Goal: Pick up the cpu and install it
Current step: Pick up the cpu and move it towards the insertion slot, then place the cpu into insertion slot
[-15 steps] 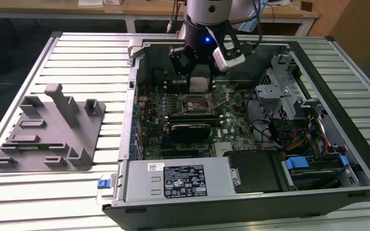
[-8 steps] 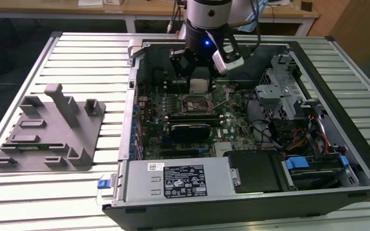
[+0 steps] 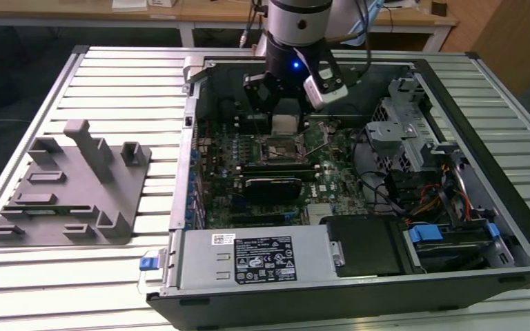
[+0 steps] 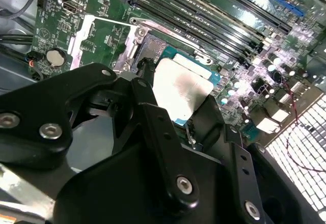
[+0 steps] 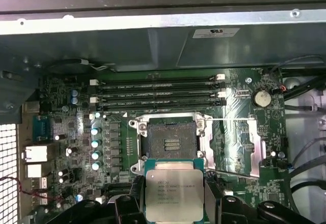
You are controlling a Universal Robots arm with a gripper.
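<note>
Starting at the exterior view's left, a grey moulded fixture (image 3: 67, 189) is sitting on the slatted table (image 3: 25, 276), at 9 o'clock from the open computer case (image 3: 513, 227).

Moving right into the case, the gripper (image 3: 287, 116) is hanging over the motherboard (image 3: 330, 196). It is closed on the cpu (image 5: 174, 196), pinching it by two opposite edges, with the silver top showing in both wrist views.

The socket (image 5: 170, 141) is lying empty with its contact field exposed, and its metal frame (image 5: 239, 142) is swung open to one side. In the exterior view the socket is sitting near the cpu, at about 6 o'clock from it. The cpu is hanging above the board and is not seated.

Further right, at 3 o'clock from the gripper, the drive cage (image 3: 413, 138) and its cables are lying well apart from the work.

Assessment: the pick-up is judged complete. The installation is not yet done, since the socket is bare and the frame is unlatched.
</note>
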